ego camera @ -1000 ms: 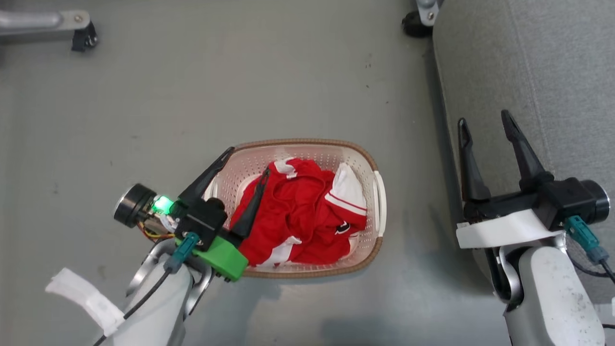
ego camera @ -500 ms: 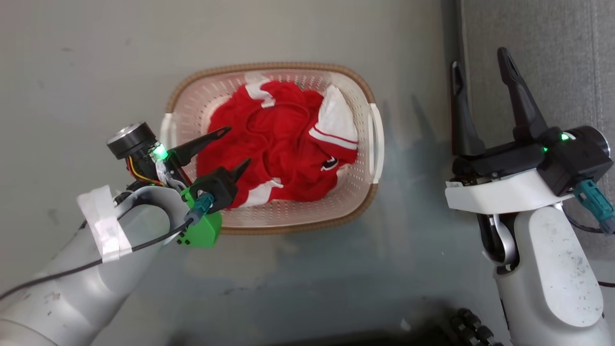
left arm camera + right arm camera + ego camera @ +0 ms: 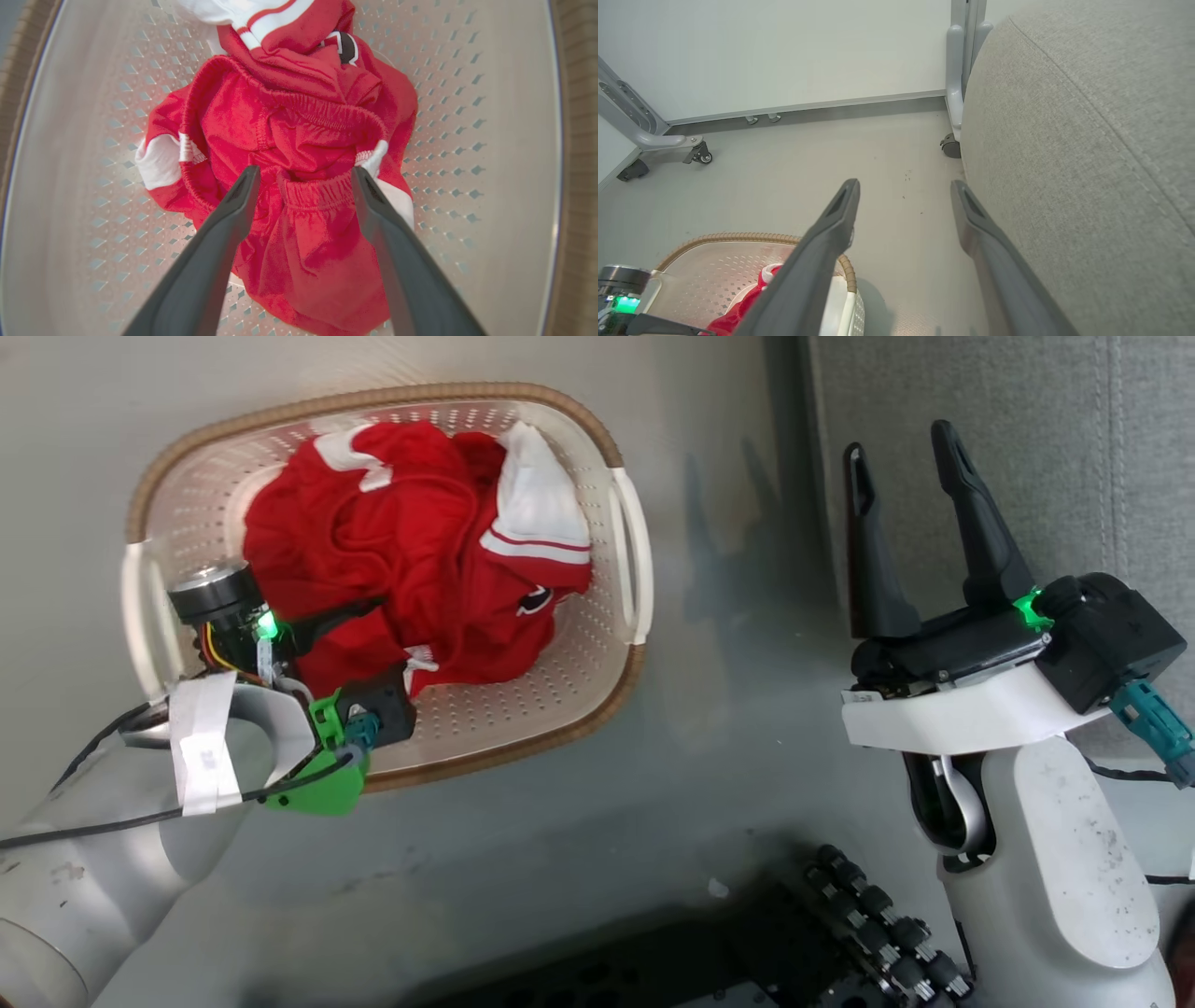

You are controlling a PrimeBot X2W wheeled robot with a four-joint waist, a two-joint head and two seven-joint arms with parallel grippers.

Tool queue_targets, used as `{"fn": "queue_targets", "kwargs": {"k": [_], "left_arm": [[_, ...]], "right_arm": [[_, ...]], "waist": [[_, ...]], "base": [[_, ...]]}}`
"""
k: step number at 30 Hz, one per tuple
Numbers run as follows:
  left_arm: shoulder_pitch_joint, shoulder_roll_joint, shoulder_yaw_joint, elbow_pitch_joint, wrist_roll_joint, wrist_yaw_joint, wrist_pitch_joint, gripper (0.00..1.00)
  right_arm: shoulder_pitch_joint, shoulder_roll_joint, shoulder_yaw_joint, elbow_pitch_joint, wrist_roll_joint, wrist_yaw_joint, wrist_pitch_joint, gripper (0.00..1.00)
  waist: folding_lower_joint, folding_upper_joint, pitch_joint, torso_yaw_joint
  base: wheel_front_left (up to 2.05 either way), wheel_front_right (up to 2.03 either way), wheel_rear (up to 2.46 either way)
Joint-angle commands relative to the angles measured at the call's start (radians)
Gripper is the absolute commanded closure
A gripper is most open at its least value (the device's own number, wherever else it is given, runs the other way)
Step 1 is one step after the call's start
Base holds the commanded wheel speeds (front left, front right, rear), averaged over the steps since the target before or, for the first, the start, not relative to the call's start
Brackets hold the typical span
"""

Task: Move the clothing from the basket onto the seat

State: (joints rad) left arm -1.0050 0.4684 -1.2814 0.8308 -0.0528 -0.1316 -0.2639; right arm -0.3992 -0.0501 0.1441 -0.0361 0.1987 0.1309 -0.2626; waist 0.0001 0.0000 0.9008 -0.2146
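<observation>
The cream basket (image 3: 627, 551) with its brown rim stands on the floor at the upper left of the head view. The red clothing (image 3: 411, 523) with white panels lies bunched inside it. My left gripper (image 3: 392, 635) reaches down into the basket from its near side. In the left wrist view the left gripper (image 3: 303, 172) is open, its fingertips above the clothing (image 3: 289, 126) on either side of an elastic waistband fold. My right gripper (image 3: 898, 443) hangs open and holds nothing, over the floor beside the grey seat (image 3: 1046, 420). The right gripper (image 3: 904, 185) has the seat (image 3: 1087, 140) on its right.
The grey floor (image 3: 728, 728) separates basket and seat. A dark part of my base with ribbed rollers (image 3: 868, 915) shows at the bottom. Wheeled metal frame legs (image 3: 668, 140) and a caster (image 3: 950, 147) stand by the far wall. The basket rim (image 3: 738, 237) lies low left.
The head camera has swung, shifting the whole picture. My left gripper has gone from above the basket's edge down into the basket, its fingers now just above the clothing. The right gripper stays open.
</observation>
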Motion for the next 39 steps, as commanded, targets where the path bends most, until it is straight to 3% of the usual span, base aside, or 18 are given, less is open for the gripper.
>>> {"fn": "queue_targets", "kwargs": {"k": [1,15,16,17,18,29,34,39], "left_arm": [[0.009,0.007,0.000,0.013,0.026,0.002,-0.001,0.00],[0.001,-0.047,0.000,0.232,0.113,0.002,0.000,0.00],[-0.002,-0.054,0.000,0.241,0.117,0.002,-0.001,0.37],[-0.007,-0.058,0.000,0.246,0.118,0.002,-0.001,0.61],[-0.011,-0.063,0.000,0.249,0.118,0.002,-0.001,1.00],[-0.016,-0.103,0.000,0.154,0.009,0.002,-0.001,1.00],[0.031,-0.117,0.046,0.085,-0.090,0.002,-0.001,1.00],[0.121,-0.128,0.149,0.002,-0.186,0.040,-0.001,1.00]], "right_arm": [[-0.012,-0.001,0.006,-0.004,0.011,0.000,-0.003,0.00],[0.006,-0.001,0.035,-0.003,0.055,0.000,-0.003,0.00],[0.006,-0.001,0.035,0.000,0.055,0.000,-0.003,0.00],[0.007,-0.001,0.034,0.001,0.054,0.000,-0.003,0.00],[0.007,-0.001,0.032,0.003,0.053,0.000,-0.003,0.00],[0.005,-0.001,0.014,0.032,0.006,0.000,-0.003,0.00],[0.035,-0.002,0.001,0.063,-0.033,0.000,-0.003,0.00],[0.083,-0.002,0.004,0.101,-0.071,0.000,-0.003,0.00]], "waist": [[-0.0001,0.0000,0.049,-0.057],[-0.0001,0.0000,0.083,-0.112],[-0.0001,0.0000,0.082,-0.112],[-0.0001,0.0000,0.081,-0.112],[-0.0001,0.0000,0.079,-0.110],[-0.0001,0.0000,-0.042,-0.031],[-0.0001,0.0000,-0.172,0.027],[-0.0001,0.0000,-0.340,0.082]], "base": [[0.00,0.00,0.00],[0.00,0.00,0.00],[0.00,0.00,0.00],[0.00,0.00,0.00],[0.00,0.00,0.00],[0.00,0.00,0.00],[0.00,0.00,0.00],[0.00,0.00,0.00]]}}
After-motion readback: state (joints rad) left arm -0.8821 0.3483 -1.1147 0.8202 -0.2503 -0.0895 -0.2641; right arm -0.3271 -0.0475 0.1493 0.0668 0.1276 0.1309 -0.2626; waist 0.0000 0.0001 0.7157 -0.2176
